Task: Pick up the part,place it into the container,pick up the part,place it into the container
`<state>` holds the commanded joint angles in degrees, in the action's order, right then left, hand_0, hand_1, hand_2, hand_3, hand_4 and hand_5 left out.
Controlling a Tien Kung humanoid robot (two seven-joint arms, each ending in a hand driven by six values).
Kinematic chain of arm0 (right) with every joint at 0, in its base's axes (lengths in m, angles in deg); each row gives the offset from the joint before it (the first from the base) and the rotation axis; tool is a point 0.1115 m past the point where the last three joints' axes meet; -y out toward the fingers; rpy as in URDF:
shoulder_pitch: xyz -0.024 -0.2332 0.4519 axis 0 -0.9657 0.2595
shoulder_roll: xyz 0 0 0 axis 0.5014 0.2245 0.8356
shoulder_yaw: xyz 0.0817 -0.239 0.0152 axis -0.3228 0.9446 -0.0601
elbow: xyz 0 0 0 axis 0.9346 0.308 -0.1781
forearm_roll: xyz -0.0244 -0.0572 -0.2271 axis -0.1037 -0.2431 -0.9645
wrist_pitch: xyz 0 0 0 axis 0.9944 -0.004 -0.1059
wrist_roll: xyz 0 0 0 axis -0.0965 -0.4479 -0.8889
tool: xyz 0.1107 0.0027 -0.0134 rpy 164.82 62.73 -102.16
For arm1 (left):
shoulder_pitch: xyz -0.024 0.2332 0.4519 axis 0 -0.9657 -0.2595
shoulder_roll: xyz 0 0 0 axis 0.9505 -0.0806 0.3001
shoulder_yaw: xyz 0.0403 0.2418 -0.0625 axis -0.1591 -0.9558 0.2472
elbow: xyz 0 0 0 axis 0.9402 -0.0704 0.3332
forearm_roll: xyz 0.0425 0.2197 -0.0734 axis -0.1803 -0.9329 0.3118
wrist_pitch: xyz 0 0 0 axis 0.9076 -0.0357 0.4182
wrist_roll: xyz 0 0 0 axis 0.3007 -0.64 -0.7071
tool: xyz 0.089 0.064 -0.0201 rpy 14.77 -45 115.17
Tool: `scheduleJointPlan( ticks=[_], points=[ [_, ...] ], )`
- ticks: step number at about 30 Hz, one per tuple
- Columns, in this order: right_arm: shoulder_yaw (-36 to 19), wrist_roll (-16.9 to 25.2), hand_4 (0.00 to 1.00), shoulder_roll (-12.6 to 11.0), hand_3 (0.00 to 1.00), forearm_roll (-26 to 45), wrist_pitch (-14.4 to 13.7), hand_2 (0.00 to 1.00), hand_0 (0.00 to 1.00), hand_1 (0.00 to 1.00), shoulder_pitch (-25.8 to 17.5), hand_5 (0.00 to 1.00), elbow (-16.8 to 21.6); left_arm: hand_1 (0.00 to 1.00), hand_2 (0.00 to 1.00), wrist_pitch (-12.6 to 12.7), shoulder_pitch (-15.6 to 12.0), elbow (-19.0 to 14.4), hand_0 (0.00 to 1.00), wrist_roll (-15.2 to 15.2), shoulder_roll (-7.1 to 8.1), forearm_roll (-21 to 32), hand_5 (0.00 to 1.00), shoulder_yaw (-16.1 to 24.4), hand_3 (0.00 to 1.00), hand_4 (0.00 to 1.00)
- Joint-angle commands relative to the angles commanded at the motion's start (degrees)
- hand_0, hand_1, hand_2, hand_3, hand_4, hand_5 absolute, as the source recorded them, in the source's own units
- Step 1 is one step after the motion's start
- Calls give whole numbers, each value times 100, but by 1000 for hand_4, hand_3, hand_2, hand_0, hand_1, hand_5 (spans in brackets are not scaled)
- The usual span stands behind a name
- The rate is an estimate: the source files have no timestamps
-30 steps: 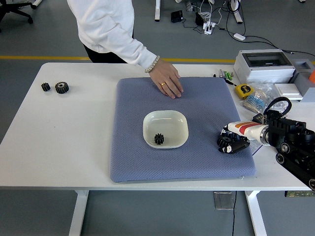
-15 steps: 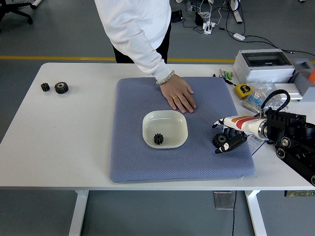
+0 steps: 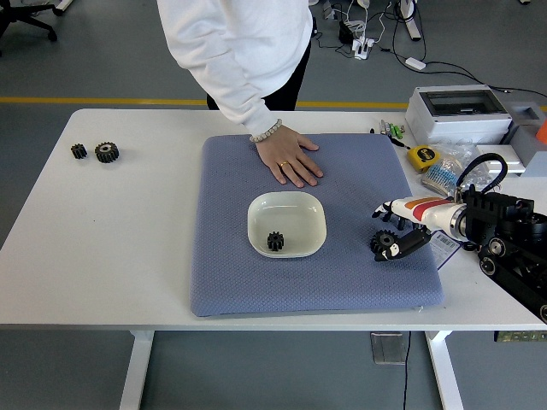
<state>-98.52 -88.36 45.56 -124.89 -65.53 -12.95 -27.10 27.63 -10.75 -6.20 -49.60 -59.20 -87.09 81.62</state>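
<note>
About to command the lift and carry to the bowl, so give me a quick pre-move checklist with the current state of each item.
1. Grip on the black toothed gear by the right hand: cannot tell; fingers surround it, but it sits at mat level.
2. Pale green square bowl ready to receive: ok; upright on the blue-grey quilted mat, with room beside the small black gear already inside.
3. Path from gear to bowl: ok; bare mat between them.
4. Person's hand: not ok; it rests flat on the mat just beyond the bowl.
5. Left arm: cannot tell; out of view.
</note>
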Motion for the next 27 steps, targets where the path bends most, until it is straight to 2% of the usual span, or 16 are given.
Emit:
scheduleJointPlan(
  ticks=[1, 6, 7, 12, 13, 27],
  points=[
    [0, 16, 998, -3, 608, -4, -25, 605, 366, 494, 0, 518, 8, 681, 677, -1, 1, 0, 690, 0, 0, -2, 541, -1, 572, 621],
    [10, 113, 998, 1, 608, -107, -208, 605, 366, 494, 4, 518, 13, 681, 677, -3, 2, 0, 690, 0, 0, -7, 541, 0, 572, 621],
    [26, 129, 905, 8, 499, -123, -248, 477, 234, 409, 1, 392, 2, 680, 675, -4, 3, 0, 690, -1, 0, -11, 540, 1, 572, 621],
    [79, 186, 905, 24, 499, -262, -373, 477, 234, 409, -22, 392, -39, 680, 675, -4, 5, 0, 690, 0, 0, -10, 540, 0, 572, 621],
    [90, 197, 863, 26, 485, -280, -394, 434, 172, 352, -24, 363, -47, 681, 675, -4, 5, 0, 690, 0, 0, -13, 538, 3, 571, 621],
    [120, 286, 835, 38, 482, -379, -561, 413, 133, 317, -66, 364, -186, 681, 675, -5, 8, 0, 690, -4, 0, 7, 537, -20, 572, 621]
  ],
)
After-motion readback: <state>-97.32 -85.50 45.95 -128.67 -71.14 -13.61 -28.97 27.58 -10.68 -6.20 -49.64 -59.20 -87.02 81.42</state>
